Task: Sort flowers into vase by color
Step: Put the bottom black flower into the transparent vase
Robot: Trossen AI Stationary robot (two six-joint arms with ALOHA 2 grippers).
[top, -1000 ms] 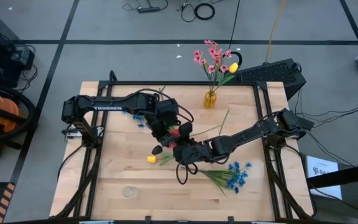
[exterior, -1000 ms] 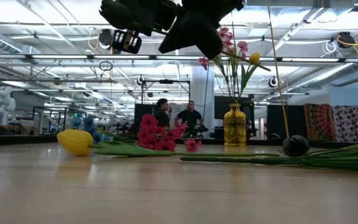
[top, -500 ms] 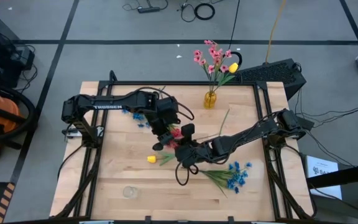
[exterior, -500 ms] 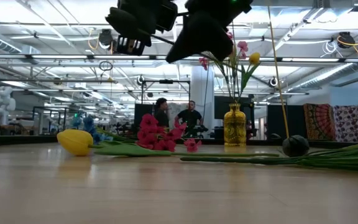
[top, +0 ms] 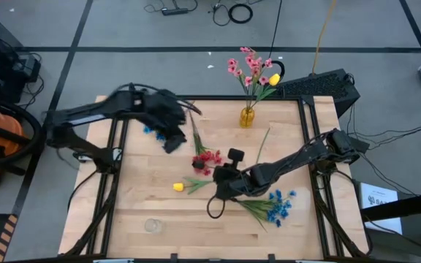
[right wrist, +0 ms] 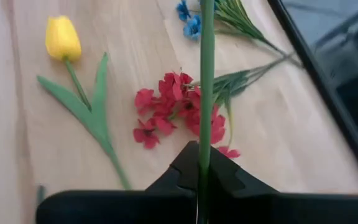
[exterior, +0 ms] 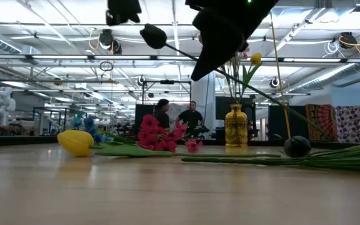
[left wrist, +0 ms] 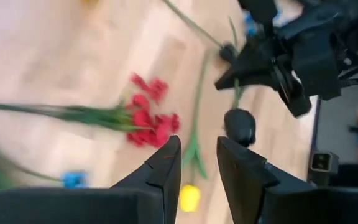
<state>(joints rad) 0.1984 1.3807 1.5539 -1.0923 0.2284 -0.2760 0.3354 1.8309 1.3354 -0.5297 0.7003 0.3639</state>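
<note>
My right gripper (top: pixel 222 180) is above the middle of the table, shut on the thin green stem of a dark-headed flower. The flower's head (exterior: pixel 154 35) is in the air and also shows in the left wrist view (left wrist: pixel 240 124). My left gripper (top: pixel 172 139) is raised over the table's far left part, open and empty (left wrist: pixel 194 155). Red flowers (top: pixel 207 158), a yellow tulip (top: pixel 177 187) and blue flowers (top: pixel 276 206) lie flat on the table. An amber vase (top: pixel 247 116) at the far edge holds pink flowers and a yellow bud. My right gripper pinches the flower's stem (right wrist: pixel 205 134) between its two fingers, coming from above. In the low view the stem (exterior: pixel 267 100) slopes from the raised dark head down toward the table. The head is lifted clear; whether the low end touches the wood, I cannot tell.
More blue blooms (top: pixel 159 135) lie at the far left. Another dark flower head (exterior: pixel 297 145) rests on the table. A small clear glass (top: pixel 150 226) stands near the front left. A black keyboard (top: pixel 320 86) sits beyond the far right corner. People stand in the room behind.
My left gripper has drawn back quickly from the red flowers toward the table's far left and risen. My right gripper has shifted a little toward the table's right, and the dark-headed flower now stands out from it in the air on a slanting stem.
</note>
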